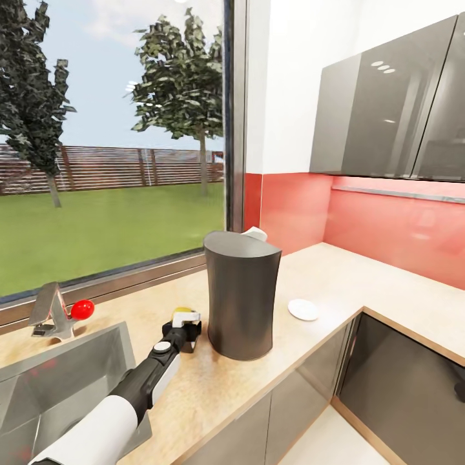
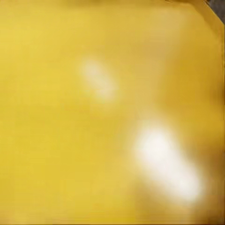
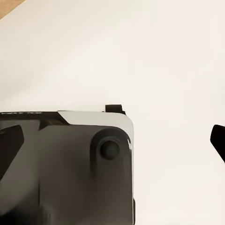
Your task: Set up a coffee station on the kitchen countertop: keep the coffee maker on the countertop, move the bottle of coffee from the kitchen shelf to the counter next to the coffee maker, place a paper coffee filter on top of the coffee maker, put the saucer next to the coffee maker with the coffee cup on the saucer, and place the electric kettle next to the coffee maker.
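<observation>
The tall dark grey coffee maker (image 1: 242, 294) stands on the beige countertop (image 1: 336, 271). A white pointed edge, seemingly the paper coffee filter (image 1: 256, 233), peeks over its top at the far side. Right of the machine, the white saucer (image 1: 303, 309) lies flat with nothing on it. My left gripper (image 1: 185, 325) is low over the counter just left of the machine, around the bottle of coffee. Of the bottle I see its yellow cap (image 1: 183, 311), a close yellow blur (image 2: 108, 112) in the left wrist view; its body is hidden. My right gripper (image 3: 116, 138) is open over a pale surface.
A steel sink (image 1: 64, 381) with a faucet (image 1: 50, 311) and red knob (image 1: 82, 309) lies left of my arm. A big window runs behind the counter. The counter turns a corner at the right under glossy grey wall cabinets (image 1: 387, 110) and a red backsplash (image 1: 387, 226).
</observation>
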### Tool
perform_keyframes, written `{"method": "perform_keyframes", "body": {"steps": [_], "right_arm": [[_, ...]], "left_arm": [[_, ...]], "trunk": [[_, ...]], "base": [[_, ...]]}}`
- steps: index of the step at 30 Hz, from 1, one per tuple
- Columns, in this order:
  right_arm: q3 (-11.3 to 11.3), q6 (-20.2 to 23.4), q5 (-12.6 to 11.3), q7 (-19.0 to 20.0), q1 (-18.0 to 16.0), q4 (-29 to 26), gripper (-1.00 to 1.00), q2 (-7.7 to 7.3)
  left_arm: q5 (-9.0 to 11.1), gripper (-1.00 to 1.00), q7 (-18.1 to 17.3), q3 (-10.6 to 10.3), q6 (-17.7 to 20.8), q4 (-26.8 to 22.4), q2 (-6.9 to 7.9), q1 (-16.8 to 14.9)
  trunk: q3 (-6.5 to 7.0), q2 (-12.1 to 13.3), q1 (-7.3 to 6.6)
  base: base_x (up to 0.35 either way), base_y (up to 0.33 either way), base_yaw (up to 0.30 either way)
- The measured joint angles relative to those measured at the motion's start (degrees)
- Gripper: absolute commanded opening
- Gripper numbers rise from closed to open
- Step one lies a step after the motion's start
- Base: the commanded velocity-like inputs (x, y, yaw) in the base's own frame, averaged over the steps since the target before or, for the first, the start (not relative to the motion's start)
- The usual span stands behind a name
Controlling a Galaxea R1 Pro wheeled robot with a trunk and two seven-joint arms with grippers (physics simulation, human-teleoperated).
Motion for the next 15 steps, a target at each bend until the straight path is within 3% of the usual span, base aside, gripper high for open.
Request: {"method": "perform_keyframes", "body": {"steps": [15], "right_arm": [[0.0,0.0,0.0,-0.1,0.0,0.0,1.0,-0.05]], "left_arm": [[0.1,1.0,0.0,0.0,0.0,0.0,0.01,0.0]], "trunk": [[0.0,0.0,0.0]], "base": [[0.0,0.0,0.0]]}}
